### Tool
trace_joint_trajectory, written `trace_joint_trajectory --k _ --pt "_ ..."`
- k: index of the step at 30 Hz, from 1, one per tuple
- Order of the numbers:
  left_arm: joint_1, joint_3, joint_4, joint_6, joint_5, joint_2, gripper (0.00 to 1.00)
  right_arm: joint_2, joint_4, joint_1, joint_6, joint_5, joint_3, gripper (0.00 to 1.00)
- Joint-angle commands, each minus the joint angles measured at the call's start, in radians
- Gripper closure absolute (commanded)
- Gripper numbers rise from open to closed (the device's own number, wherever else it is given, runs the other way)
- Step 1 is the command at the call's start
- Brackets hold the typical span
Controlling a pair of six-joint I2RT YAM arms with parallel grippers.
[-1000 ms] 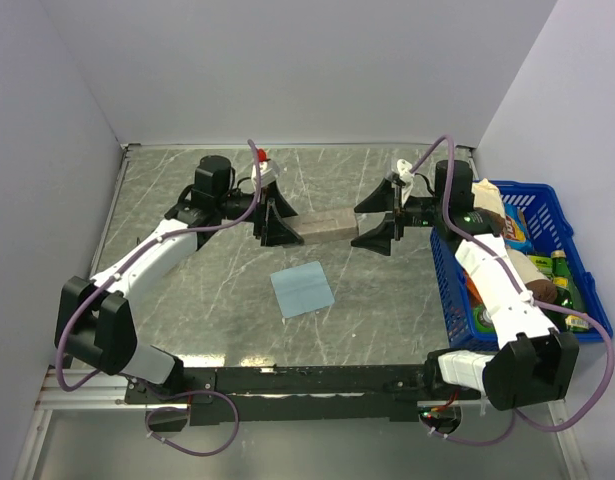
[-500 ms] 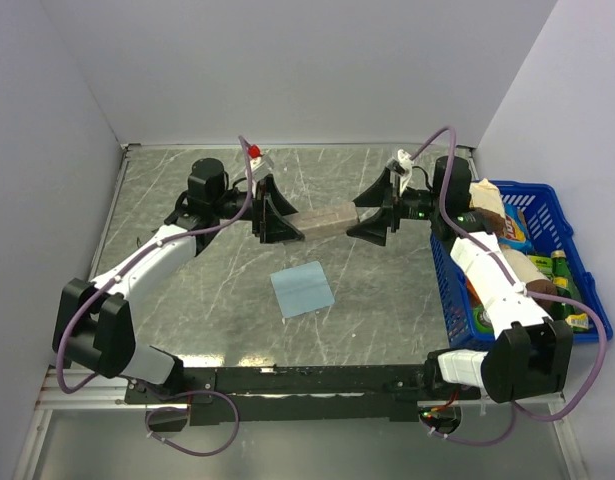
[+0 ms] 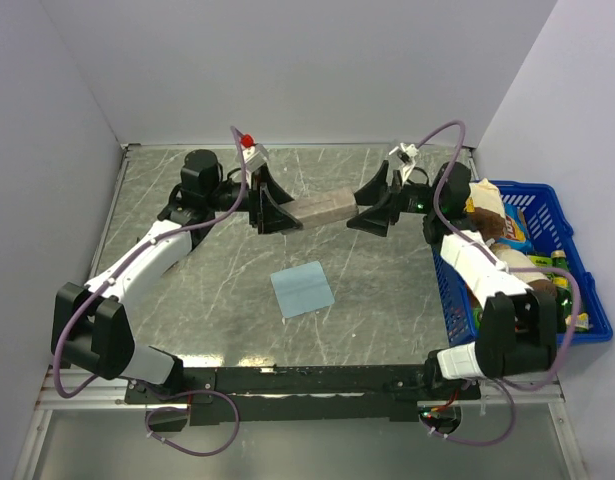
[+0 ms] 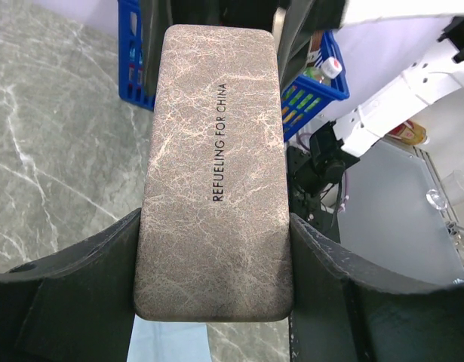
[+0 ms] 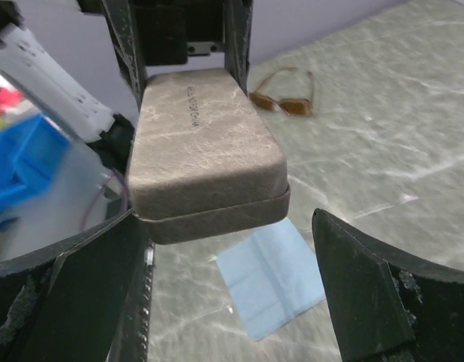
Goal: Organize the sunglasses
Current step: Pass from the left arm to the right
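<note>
grey marble table (image 3: 387, 290) | left fingers (image 4: 73, 286) clamp case (image 3: 322, 206) end, lifted | right fingers (image 5: 367, 302) spread wide around other end | sunglasses (image 5: 286, 96) on table beyond, left arm nearer

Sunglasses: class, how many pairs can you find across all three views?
1. The sunglasses lie on the table beyond the case, seen only in the right wrist view. Another pair could be hidden inside the closed case.

High rear overview, close opposed wrist views, case (image 4: 216, 173) shared
</note>
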Motion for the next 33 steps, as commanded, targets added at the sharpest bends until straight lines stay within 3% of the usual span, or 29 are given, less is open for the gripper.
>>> trace_joint_trajectory --k 1,2,3,5,14,19,26,30,31,33 --pt "0.003 0.058 0.098 -0.064 0.017 -0.016 0.99 0.089 0.700 0.003 0.484 -0.105 -0.046 0.00" --pt "0.003 0.058 0.106 -0.072 0.019 -0.015 0.99 0.115 0.808 0.004 0.657 -0.108 -0.034 0.00" --pt "0.003 0.057 0.113 -0.080 0.017 -0.009 0.99 0.174 1.032 0.006 0.745 -0.114 -0.024 0.01" --pt "0.004 0.052 0.133 -0.100 0.016 -0.004 0.99 0.242 1.210 0.006 0.955 -0.114 0.033 0.03" --pt "0.003 0.023 0.209 -0.201 -0.067 0.023 0.99 0.267 1.198 0.050 0.874 -0.091 0.018 0.02" --pt "0.004 0.018 0.296 -0.293 -0.052 0.056 0.99 0.200 1.053 0.052 0.729 -0.079 -0.016 0.00" --pt "0.003 0.006 0.294 -0.296 -0.062 0.071 0.99 0.103 0.797 0.062 0.467 -0.030 -0.040 0.00" --pt "0.003 -0.012 0.366 -0.350 -0.023 0.074 0.99 0.052 0.428 0.087 0.217 0.031 -0.025 0.00" --pt "0.003 -0.021 0.382 -0.362 -0.015 0.071 0.99 0.046 0.366 0.095 0.130 0.042 -0.020 0.00" --pt "0.001 -0.028 0.425 -0.388 0.003 0.068 0.99 0.041 0.321 0.098 0.105 0.056 -0.010 0.00"
